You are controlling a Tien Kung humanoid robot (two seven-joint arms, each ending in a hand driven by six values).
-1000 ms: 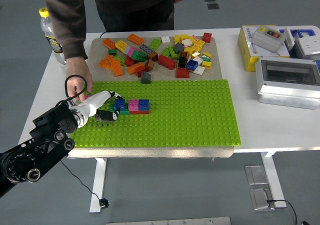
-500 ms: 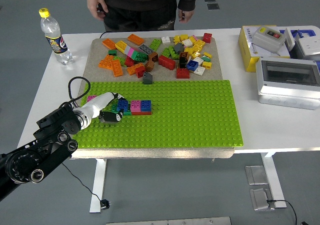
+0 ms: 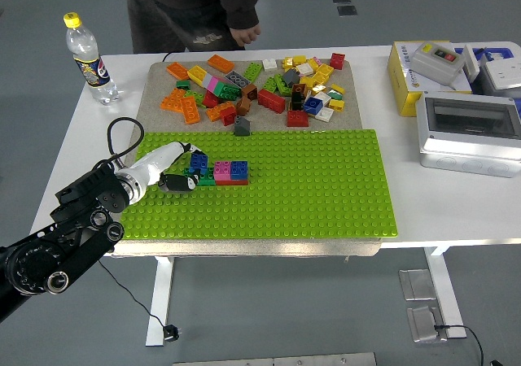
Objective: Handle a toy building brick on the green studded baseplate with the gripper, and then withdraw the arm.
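Bottle: a water bottle (image 3: pixel 85 57) is standing upright near the worktop's (image 3: pixel 456 199) far left corner.
Left hand: the left hand (image 3: pixel 167 171) is reaching in over the green studded baseplate (image 3: pixel 326 187); its fingers (image 3: pixel 181 183) are curling right beside the bricks, can't tell if they're pinching anything.
Brick: a blue toy building brick (image 3: pixel 198 163) is sitting on the baseplate's left part, in a small cluster with pink and blue ones.
Loose pile: loose bricks (image 3: pixel 269 85) are lying on the mat behind.
Person: standing at the far side, hand (image 3: pixel 244 34) hanging free.
Boxes: electrical boxes (image 3: pixel 464 122) are sitting on the right.

text: none legible | bottle (image 3: pixel 86 58) label: print too small to read
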